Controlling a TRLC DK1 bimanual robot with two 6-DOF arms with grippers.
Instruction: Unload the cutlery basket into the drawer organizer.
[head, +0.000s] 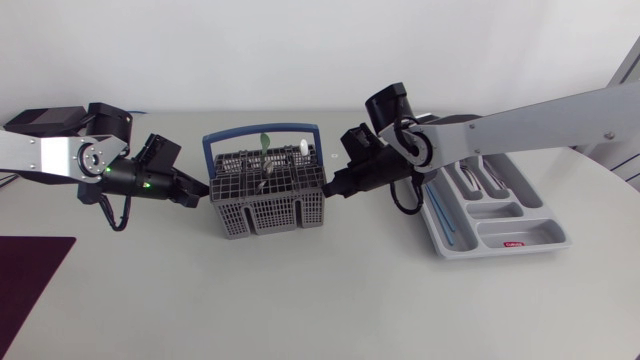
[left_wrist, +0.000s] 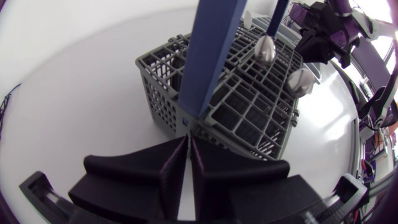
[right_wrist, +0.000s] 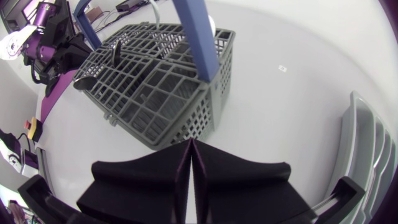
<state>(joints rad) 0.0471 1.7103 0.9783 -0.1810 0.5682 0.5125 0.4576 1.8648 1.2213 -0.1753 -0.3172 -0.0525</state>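
Cutlery basket (head: 265, 208) flanked by left gripper (head: 200, 190) and right gripper (head: 333, 189); both closed empty.

Robotics laboratory bench. Two jointed machine arms, the left arm (head: 60, 155) and the right arm (head: 540, 120), extend over a plain white table (head: 300, 310) from opposite sides. A cutlery basket (head: 265, 205) and a grey drawer organizer (head: 520, 238) stand on it; a dark mat (head: 30, 290) lies at one corner.
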